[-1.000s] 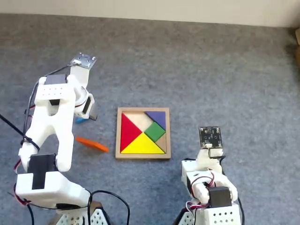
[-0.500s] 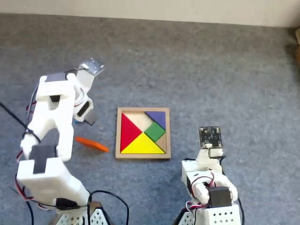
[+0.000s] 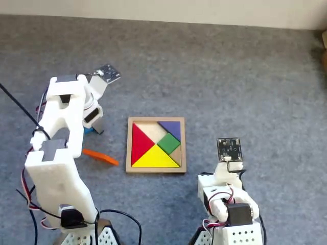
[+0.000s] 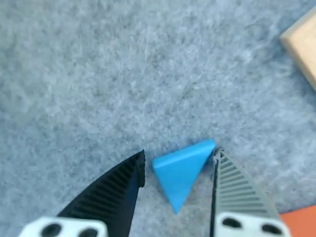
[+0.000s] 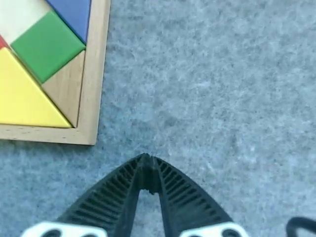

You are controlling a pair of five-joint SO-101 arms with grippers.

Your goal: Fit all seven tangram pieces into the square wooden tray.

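The square wooden tray (image 3: 156, 170) lies mid-table holding a red triangle (image 3: 139, 143), a yellow triangle (image 3: 155, 158), a green square (image 3: 168, 143), a plain wooden triangle and a purple piece (image 3: 172, 128). A small blue triangle (image 4: 178, 170) lies flat on the carpet left of the tray. My left gripper (image 4: 177, 157) is open and straddles it, the grey finger touching one corner. An orange piece (image 3: 100, 157) lies on the carpet nearer the arm bases. My right gripper (image 5: 148, 174) is shut with nothing in it, just off the tray's near right corner (image 5: 91, 133).
Grey carpet covers the table. In the tray (image 5: 96, 74), a plain wooden triangle sits beside the green square, and a pale area (image 3: 151, 129) sits at the far side. Open carpet spreads beyond and to the right of the tray.
The left arm has swung its wrist to the right and come down over the blue triangle. The tray, the orange piece and the right arm have stayed put.
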